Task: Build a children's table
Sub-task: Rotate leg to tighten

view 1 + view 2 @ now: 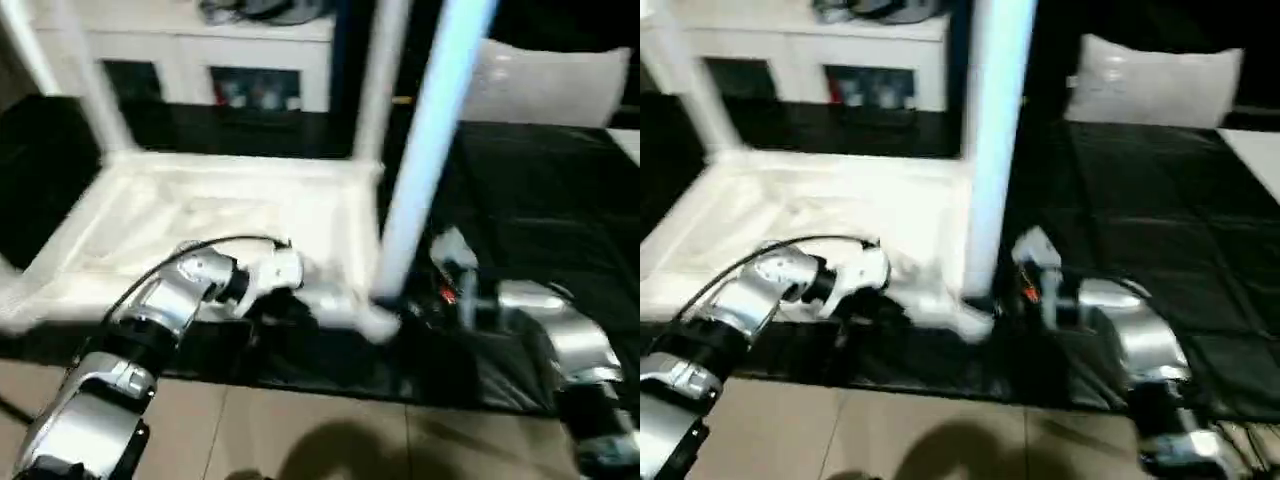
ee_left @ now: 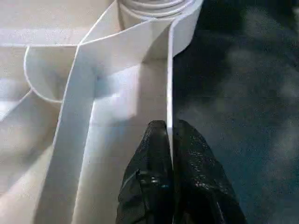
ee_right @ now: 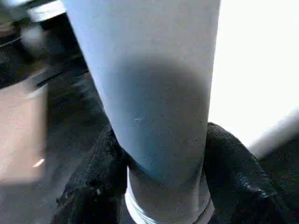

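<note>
I had the left gripper (image 2: pixel 169 140) pinched shut on the table top's (image 1: pixel 200 215) rim wall, the upside-down top steadied. The right gripper (image 3: pixel 161 186) clasped the near-corner leg (image 1: pixel 425 150), standing upright between its fingers. I judged it best kept vertical and pressed straight down into the socket.

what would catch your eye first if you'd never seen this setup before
The upturned white table top lying on the dark floor covering, legs standing up from its corners. Nearest, a tall leg rises from the near right corner socket, with the right gripper closed round its base. The left gripper pinches the top's thin rim beside that socket.
</note>
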{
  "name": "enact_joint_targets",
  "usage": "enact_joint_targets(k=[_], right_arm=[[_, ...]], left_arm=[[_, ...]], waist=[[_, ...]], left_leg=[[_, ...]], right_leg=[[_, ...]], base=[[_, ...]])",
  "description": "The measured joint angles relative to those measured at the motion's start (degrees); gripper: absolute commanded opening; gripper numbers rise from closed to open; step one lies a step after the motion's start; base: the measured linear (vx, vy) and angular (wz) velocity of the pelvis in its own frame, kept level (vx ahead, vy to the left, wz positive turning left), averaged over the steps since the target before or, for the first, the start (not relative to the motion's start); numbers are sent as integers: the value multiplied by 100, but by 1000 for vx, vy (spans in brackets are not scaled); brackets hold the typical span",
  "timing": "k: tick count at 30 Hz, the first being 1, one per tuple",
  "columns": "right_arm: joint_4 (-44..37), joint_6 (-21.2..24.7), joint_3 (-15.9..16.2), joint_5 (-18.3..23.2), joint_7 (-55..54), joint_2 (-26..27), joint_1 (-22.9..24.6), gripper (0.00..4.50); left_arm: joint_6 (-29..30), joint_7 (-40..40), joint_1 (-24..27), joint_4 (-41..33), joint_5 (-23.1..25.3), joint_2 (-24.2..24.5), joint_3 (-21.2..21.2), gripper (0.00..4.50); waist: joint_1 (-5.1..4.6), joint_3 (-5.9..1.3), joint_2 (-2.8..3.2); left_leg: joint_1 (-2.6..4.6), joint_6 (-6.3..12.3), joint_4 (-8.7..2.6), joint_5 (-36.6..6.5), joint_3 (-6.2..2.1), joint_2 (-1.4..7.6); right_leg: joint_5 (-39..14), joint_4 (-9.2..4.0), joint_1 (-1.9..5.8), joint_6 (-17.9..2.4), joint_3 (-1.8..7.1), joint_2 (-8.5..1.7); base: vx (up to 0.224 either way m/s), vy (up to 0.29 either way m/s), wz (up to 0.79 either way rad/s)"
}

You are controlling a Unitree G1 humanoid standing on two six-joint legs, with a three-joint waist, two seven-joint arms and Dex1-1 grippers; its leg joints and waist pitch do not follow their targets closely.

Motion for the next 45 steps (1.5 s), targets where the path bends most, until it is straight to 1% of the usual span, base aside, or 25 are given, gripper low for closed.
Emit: enact_joint_targets(k=[1,2,4,5,6,8,10,12,14,16,19,23,25,27,29,32,35,36,37,38,40,41,42,45], right_arm=[[130,77,-90,-183,-693,270,-177,204],[193,125,-150,-238,-1086,398,-256,204],[276,159,-350,-270,-1746,623,-316,204],[282,130,-403,-317,-1963,692,-321,204],[288,76,-430,-355,-2074,722,-321,254],[302,-7,-474,-375,-2155,770,-320,254],[305,-51,-566,-373,-2197,860,-310,284],[297,-113,-573,-369,-2140,849,-276,304],[271,-193,-570,-340,-2041,821,-222,310],[268,-227,-558,-243,-1892,744,-185,341],[215,-374,-524,-135,-1539,598,-53,364],[150,-519,-519,67,-703,167,47,398],[114,-662,-398,80,-154,-182,48,418],[64,-734,-368,80,72,-326,41,423],[60,-799,-245,81,429,-513,44,441],[64,-883,-16,80,1104,-939,48,441],[121,-1025,158,78,1753,-1259,30,441],[146,-1037,171,82,1916,-1276,14,441],[200,-1067,212,108,2145,-1277,-25,416],[238,-1077,243,144,2270,-1276,-49,416],[292,-1078,288,220,2439,-1275,-66,403],[305,-1075,313,248,2523,-1276,-72,391],[321,-1063,360,286,2624,-1276,-81,391],[330,-1002,456,382,2923,-1301,-84,359]], left_arm=[[212,375,-76,49,53,-143,44,0],[311,585,-88,54,56,-247,73,0],[478,1019,-89,56,57,-526,144,0],[543,1177,-93,53,60,-631,155,0],[577,1271,-99,44,67,-695,156,0],[609,1348,-111,22,86,-731,162,0],[674,1394,-111,-46,140,-778,166,0],[676,1405,-111,-66,154,-780,154,0],[646,1404,-111,-71,156,-776,133,0],[570,1377,-111,-71,155,-741,87,0],[435,1279,-103,-70,157,-636,20,0],[79,1024,-92,-61,202,-434,-39,0],[-104,799,-81,-61,201,-312,-118,0],[-190,682,-78,-61,201,-237,-139,0],[-326,558,-78,-57,202,-158,-186,0],[-674,274,-78,-37,203,-9,-292,0],[-1051,-218,-64,-39,186,196,-384,0],[-1119,-337,-62,-40,165,235,-406,0],[-1201,-522,-61,-55,137,287,-447,0],[-1230,-654,-61,-71,115,304,-478,0],[-1304,-849,-59,-99,83,305,-541,0],[-1327,-905,-59,-121,81,310,-576,0],[-1371,-963,-61,-130,81,321,-602,0],[-1541,-1099,-68,-124,80,358,-655,0]], waist=[[-79,4,-6],[-117,4,-6],[-140,7,-13],[-137,5,-19],[-129,4,-20],[-103,4,-19],[-75,4,-19],[-64,4,-19],[-61,4,-19],[-53,4,-19],[-17,5,-18],[61,5,-17],[82,5,-17],[95,5,-18],[108,6,-18],[148,7,-20],[204,7,-21],[219,7,-21],[237,6,-20],[252,6,-20],[299,6,-20],[313,6,-20],[320,5,-23],[357,4,-24]], left_leg=[[1,-4,0,2,-1,1],[7,-5,-6,2,-1,1],[6,-4,-10,0,-1,-1],[5,-1,-16,-3,-1,-3],[3,0,-27,-4,-1,-3],[3,0,-58,-2,-1,-3],[-3,0,-70,-2,-1,-2],[-11,1,-71,-3,-1,-1],[-18,1,-70,-3,-1,-2],[-21,1,-69,-3,-1,-2],[-23,1,-69,-3,-2,0],[-33,1,-68,-2,-2,2],[-36,2,-65,-3,-2,3],[-36,2,-65,-3,-2,4],[-39,3,-62,-3,-2,4],[-41,5,-58,-5,-2,5],[-39,6,-57,-6,-3,10],[-39,6,-54,-5,-2,12],[-40,6,-51,-5,-2,14],[-40,6,-48,-5,-2,15],[-42,8,-41,-6,-2,15],[-42,10,-37,-7,-2,14],[-41,11,-34,-8,-1,14],[-40,12,-31,-8,-1,15]], right_leg=[[0,-2,-7,0,-4,-1],[0,-13,-9,0,-5,-1],[5,-18,-8,2,-2,0],[21,-26,-7,-1,-2,0],[42,-38,-7,-15,-3,1],[49,-57,-8,-26,-7,4],[47,-64,-12,-23,-11,5],[47,-70,-14,-23,-16,5],[47,-74,-16,-24,-16,5],[48,-74,-17,-24,-16,4],[47,-74,-19,-24,-18,4],[48,-73,-27,-24,-21,5],[48,-74,-28,-24,-22,5],[48,-74,-28,-24,-24,5],[48,-74,-28,-24,-26,4],[48,-74,-27,-24,-29,4],[48,-73,-27,-24,-33,4],[48,-71,-26,-24,-36,4],[48,-70,-25,-24,-38,4],[48,-70,-22,-25,-40,3],[48,-70,-19,-26,-42,-1],[49,-70,-18,-26,-42,-2],[49,-70,-16,-27,-42,-2],[49,-67,-15,-27,-42,-2]], base=[[0,0,0],[0,0,0],[0,0,0],[0,0,0],[0,0,0],[0,0,0],[0,0,0],[0,0,0],[0,0,0],[0,0,0],[0,0,0],[0,0,0],[0,0,0],[0,0,0],[0,0,0],[0,0,0],[0,0,0],[0,0,0],[0,0,0],[0,0,0],[0,0,0],[0,0,0],[0,0,0],[0,0,0]])
